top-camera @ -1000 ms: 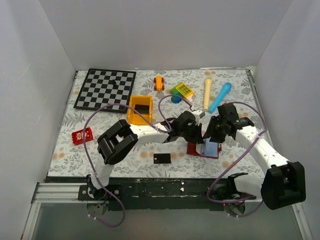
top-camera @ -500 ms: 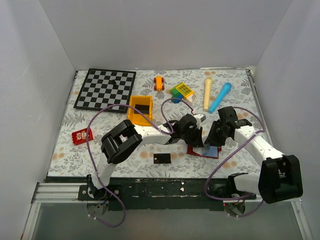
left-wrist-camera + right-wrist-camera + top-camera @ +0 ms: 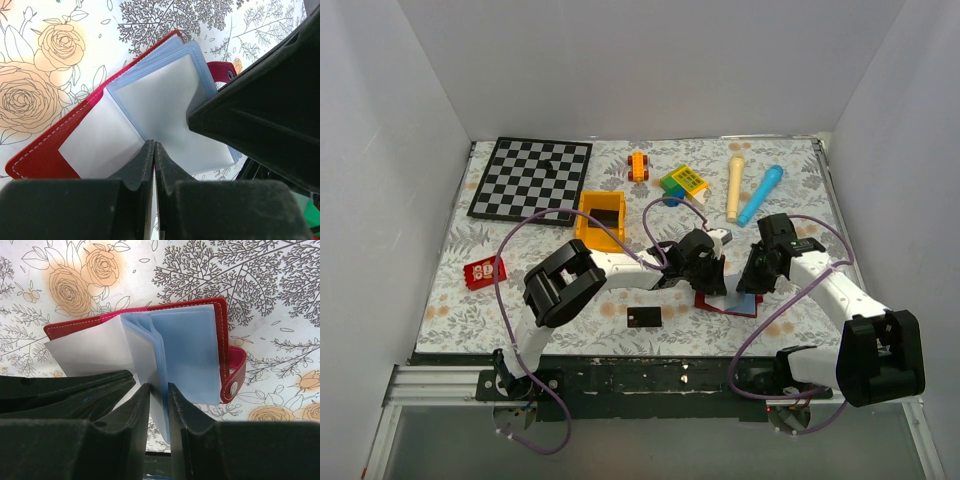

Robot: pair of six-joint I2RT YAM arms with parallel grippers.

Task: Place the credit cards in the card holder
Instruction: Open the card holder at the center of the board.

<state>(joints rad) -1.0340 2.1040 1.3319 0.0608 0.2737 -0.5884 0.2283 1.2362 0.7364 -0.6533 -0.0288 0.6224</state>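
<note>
Two hands meet over the card holder (image 3: 708, 299), which lies open on the counter (image 3: 460, 310) close to its near edge, right of the middle. The left hand (image 3: 152, 145) has its fingers together, tips down at the fold between two clear pocket leaves. Whether a leaf is pinched between them I cannot tell. The right hand (image 3: 157, 387) is still part open at the card holder, with one pale blue pocket leaf (image 3: 159, 360) running between its fingers. The other leaves lie spread to either side over the maroon cover. The snap tab (image 3: 235, 377) sticks out from the cover's edge, unfastened.

One black credit card (image 3: 644, 317) lies flat near the near edge, about the middle. It is left of the card holder and apart from it, and neither hand touches it.

Toward the far left corner lies a chessboard (image 3: 530, 178). A yellow bin (image 3: 601, 222) sits just beside the chessboard's near right corner, well back from the card holder.
</note>
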